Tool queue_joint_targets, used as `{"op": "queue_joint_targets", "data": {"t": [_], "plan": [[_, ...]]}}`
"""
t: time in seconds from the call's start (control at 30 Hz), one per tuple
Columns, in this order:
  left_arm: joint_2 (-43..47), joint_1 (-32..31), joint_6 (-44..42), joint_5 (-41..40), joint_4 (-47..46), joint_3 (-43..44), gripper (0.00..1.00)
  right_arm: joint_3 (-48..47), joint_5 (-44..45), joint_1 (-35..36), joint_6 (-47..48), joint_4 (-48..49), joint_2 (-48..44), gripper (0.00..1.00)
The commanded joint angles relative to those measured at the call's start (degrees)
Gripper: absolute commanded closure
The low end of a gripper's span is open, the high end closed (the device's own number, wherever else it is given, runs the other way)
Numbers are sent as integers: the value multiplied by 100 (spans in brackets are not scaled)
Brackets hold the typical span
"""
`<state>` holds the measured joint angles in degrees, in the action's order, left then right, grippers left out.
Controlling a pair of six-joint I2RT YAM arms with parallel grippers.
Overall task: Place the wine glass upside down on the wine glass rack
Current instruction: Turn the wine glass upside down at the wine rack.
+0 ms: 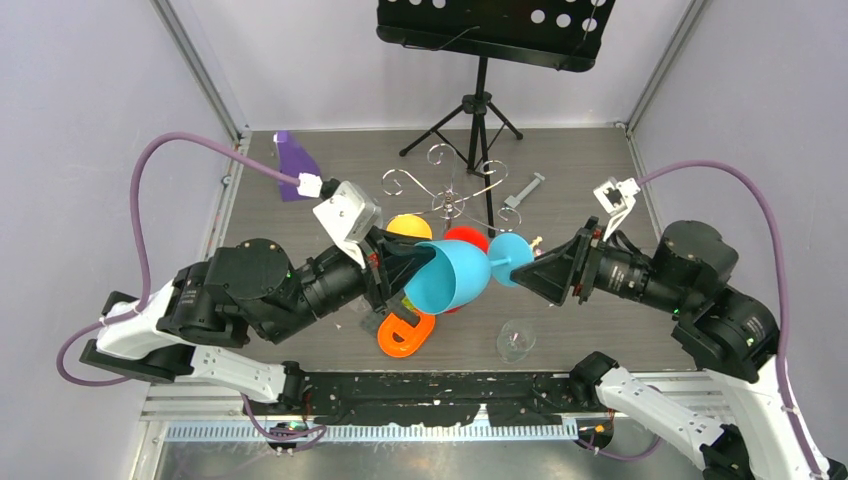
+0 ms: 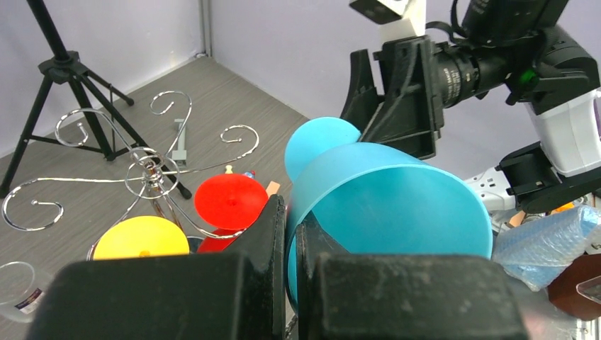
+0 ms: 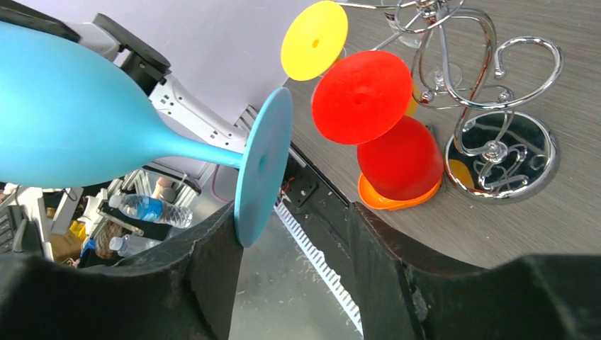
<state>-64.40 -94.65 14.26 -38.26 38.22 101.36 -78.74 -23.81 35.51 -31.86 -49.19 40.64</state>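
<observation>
The left pincer is clamped on the bowl wall of the blue wine glass, one finger inside. It holds the glass on its side in the air above the desk. Just behind stands the wine glass rack, with a yellow glass and a red glass upside down at it. The right pincer stands part open, with the blue glass's foot between its fingers and touching one. A label on the clear glass is too small to read.
</observation>
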Motion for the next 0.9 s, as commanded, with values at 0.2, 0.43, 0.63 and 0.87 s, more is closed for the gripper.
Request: {"op": "queue_joint_targets", "data": {"t": [0.2,0.43,0.63,0.87], "plan": [[-72,-18,-95,303,-468,100,100,267,398,-11,197,808,-58,55],[51,-18,-132,431,-846,-178,100,214,553,-10,453,1086,-281,92],[211,-18,-186,615,-866,-301,60,-30,831,-9,1199,1372,-784,94],[953,-18,-99,1213,-1200,-1246,32,-426,1461,-11,2355,932,-1083,95]]}}
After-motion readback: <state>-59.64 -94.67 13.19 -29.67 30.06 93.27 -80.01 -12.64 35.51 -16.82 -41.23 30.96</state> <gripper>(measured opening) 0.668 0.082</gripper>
